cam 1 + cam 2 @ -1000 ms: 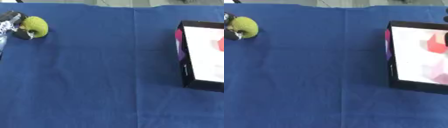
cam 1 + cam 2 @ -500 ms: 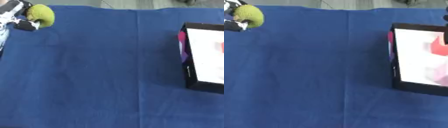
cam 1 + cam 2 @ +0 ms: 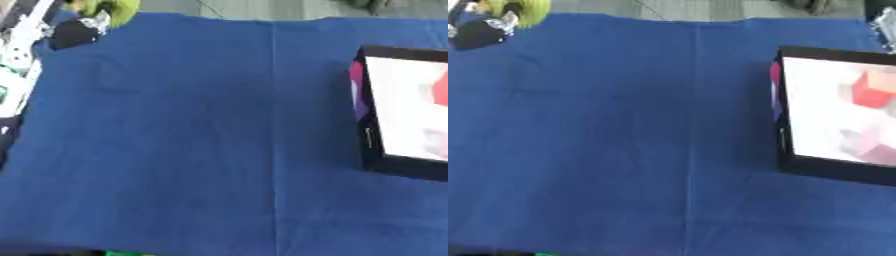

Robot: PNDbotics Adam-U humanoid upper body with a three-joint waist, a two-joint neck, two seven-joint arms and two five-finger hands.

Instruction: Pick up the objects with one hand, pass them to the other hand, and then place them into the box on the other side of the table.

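Observation:
A yellow-green round object (image 3: 112,9) is at the top left corner, held up by my left hand (image 3: 74,31), whose dark fingers curl around its lower side. The box (image 3: 785,150) with black walls and a white inside lies on the right of the blue cloth. Inside it I see a red block (image 3: 874,93) and a pale pinkish shape (image 3: 868,150). A silver and black part of my right arm or hand (image 3: 884,19) shows at the top right edge; one of its fingers is in sight.
The blue cloth (image 3: 201,140) covers the table between the hand and the box. My white and grey left arm shows along the left edge. Something green (image 3: 122,253) peeks out at the bottom edge.
My left hand has carried the yellow-green object up and to the right, toward the top edge. The whole picture has hardly shifted.

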